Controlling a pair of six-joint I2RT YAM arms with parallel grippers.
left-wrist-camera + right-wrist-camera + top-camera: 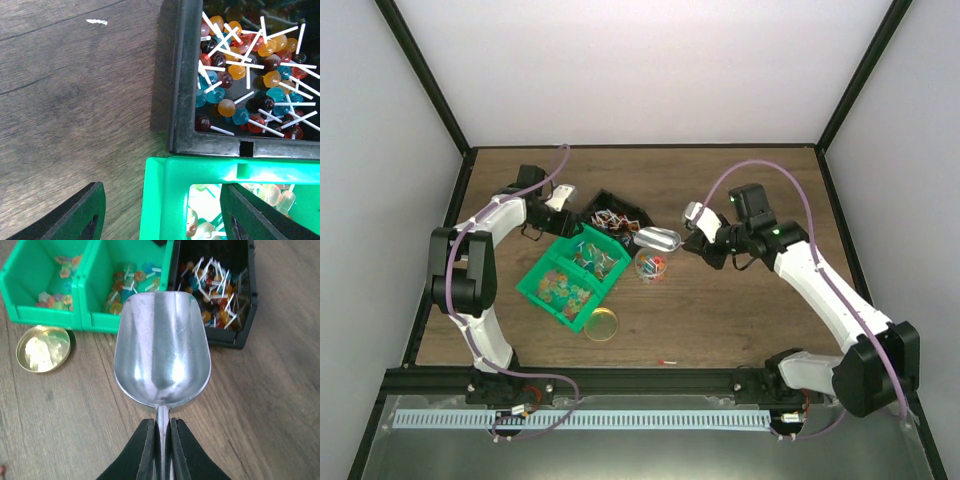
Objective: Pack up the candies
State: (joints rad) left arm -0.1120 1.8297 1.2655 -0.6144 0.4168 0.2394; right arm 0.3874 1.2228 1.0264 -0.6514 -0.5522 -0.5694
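Surface: brown wood table [740,310]; white walls [640,70]. Lower centre: one round gold lid [602,323]. One green two-compartment bin [50,317], candies [55,300] inside — left gripper [162,200] wide astride its wall. One clear jar [651,266]. One silver metal scoop [162,355] clamped in right gripper [161,426]. Farthest — one black lollipop bin [180,100].

A two-part bin [50,317] with candies [560,290] inside sits left of the table's [740,310] middle. Its back end touches another bin [182,100]. A jar [651,268] stands just right of them, under the scoop [657,239]. The lid [601,323] lies in front
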